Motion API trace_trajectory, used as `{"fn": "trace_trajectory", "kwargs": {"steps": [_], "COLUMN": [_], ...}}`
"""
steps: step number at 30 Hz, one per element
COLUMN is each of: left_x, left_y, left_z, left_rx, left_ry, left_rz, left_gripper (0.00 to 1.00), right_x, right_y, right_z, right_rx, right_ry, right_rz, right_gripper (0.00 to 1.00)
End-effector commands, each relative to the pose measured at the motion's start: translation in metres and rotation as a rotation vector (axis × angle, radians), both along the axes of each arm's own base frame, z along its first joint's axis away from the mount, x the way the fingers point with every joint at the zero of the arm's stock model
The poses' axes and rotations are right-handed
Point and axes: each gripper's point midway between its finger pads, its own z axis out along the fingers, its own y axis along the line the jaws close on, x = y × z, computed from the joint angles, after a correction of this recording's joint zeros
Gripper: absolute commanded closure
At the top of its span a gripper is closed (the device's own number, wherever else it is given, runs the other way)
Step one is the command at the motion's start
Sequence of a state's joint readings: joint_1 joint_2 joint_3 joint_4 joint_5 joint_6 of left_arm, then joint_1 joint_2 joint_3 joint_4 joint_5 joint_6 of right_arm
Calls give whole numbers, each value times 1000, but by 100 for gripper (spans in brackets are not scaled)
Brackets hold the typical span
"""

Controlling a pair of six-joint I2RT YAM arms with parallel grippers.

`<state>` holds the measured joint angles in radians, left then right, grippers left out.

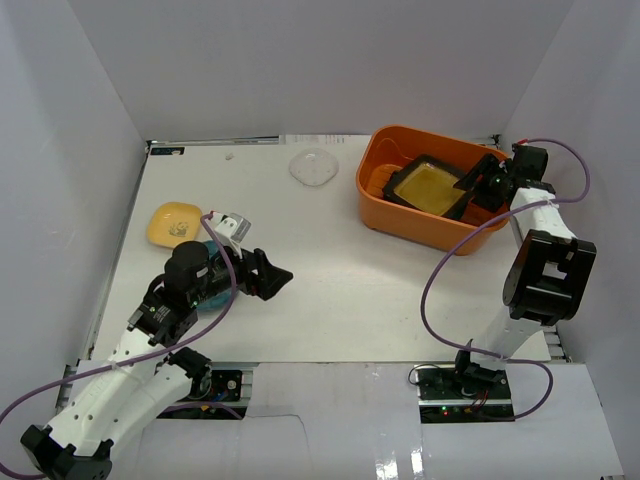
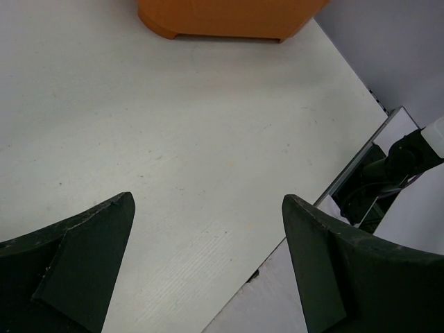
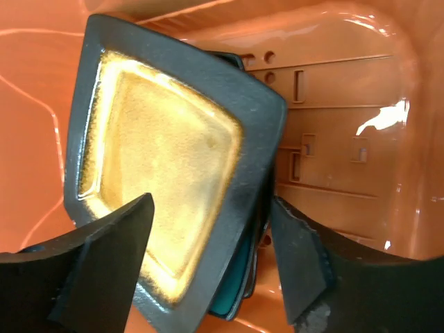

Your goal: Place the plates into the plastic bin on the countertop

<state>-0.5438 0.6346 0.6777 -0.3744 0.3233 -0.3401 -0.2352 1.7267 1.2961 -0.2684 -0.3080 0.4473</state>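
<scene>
Releasing black plate, tilted atop teal plate inside orange bin; right tool spread astride its corner (withdraw straight up, avoid snagging the edge); left tool spread over table.

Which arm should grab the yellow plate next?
The left one. The left gripper, open, sits on the same side of the countertop as the yellow plate, quite near it. The right gripper is far across, over the orange bin holding the black amber-centred plate.
</scene>
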Motion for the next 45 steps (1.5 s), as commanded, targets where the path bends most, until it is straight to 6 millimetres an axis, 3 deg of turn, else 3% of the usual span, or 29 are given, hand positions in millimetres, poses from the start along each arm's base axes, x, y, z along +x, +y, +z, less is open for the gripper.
{"fn": "trace_trajectory", "kwargs": {"steps": [1, 4, 7, 8, 10, 11, 14, 15, 16, 17, 18, 19, 20, 21, 22, 23, 24, 25, 27, 28, 29, 30, 31, 33, 34, 37, 42, 43, 45], "left_x": [2, 2, 5, 6, 10, 11, 18, 23, 24, 25, 24, 28, 27, 26, 25, 24, 23, 22, 22, 21, 22, 22, 22, 19, 18, 15, 17, 17, 18], "left_y": [3, 4, 8, 9, 12, 14, 24, 33, 37, 42, 46, 57, 61, 65, 69, 73, 75, 80, 84, 86, 88, 89, 90, 87, 87, 86, 89, 90, 90], "left_z": [-1, -1, 2, 4, 11, 16, 34, 43, 57, 66, 76, 92, 100, 110, 117, 127, 130, 133, 131, 127, 122, 117, 111, 103, 101, 96, 92, 93, 97], "left_rx": [13, 12, 10, 8, 1, -4, -19, -24, -43, -55, -76, -98, -113, -133, -145, -162, -169, -174, -166, -155, -142, -133, -122, -117, -114, -113, -90, -86, -85], "left_ry": [-10, -10, -21, -26, -38, -47, -89, -115, -140, -157, -178, -207, -220, -239, -253, -270, -277, -287, -292, -285, -277, -267, -252, -237, -234, -223, -228, -231, -241], "left_rz": [17, 25, 56, 65, 96, 109, 183, 238, 266, 296, 314, 384, 402, 420, 439, 452, 461, 481, 499, 504, 519, 524, 527, 509, 503, 489, 503, 507, 509], "left_gripper": [2, 2, 2, 2, 2, 2, 2, 2, 2, 2, 2, 2, 2, 2, 2, 2, 2, 2, 2, 2, 2, 2, 2, 2, 2, 2, 2, 2, 2], "right_x": [6, 3, -2, -8, -18, -26, -55, -64, -76, -88, -105, -112, -120, -139, -148, -165, -171, -174, -194, -195, -206, -209, -210, -218, -221, -227, -224, -223, -223], "right_y": [-10, -11, -7, -3, 17, 27, 86, 130, 152, 174, 224, 241, 264, 306, 328, 367, 385, 408, 449, 467, 489, 500, 513, 536, 543, 568, 590, 596, 600], "right_z": [37, 55, 89, 110, 121, 140, 142, 147, 149, 122, 125, 97, 88, 90, 82, 65, 59, 35, 30, 8, 13, 7, -16, -20, -44, -61, -92, -88, -101], "right_rx": [-94, -119, -175, -195, -209, -216, -184, -148, -124, -83, -29, -28, 0, 61, 75, 84, 98, 103, 198, 217, 283, 293, 319, 377, 395, 480, 523, 540, 538], "right_ry": [-89, -130, -217, -263, -300, -358, -413, -474, -505, -462, -513, -466, -458, -476, -460, -425, -415, -374, -334, -310, -291, -282, -234, -217, -152, -97, -23, -27, -2], "right_rz": [-2, -16, -32, -37, -7, 6, 98, 187, 216, 244, 347, 363, 399, 474, 513, 601, 626, 661, 734, 750, 794, 823, 827, 858, 848, 847, 795, 790, 775], "right_gripper": [26, 18, 5, 2, 3, 3, 2, 0, 0, 4, 8, 11, 14, 20, 21, 21, 22, 22, 22, 23, 23, 24, 26, 28, 29, 32, 34, 35, 40]}}
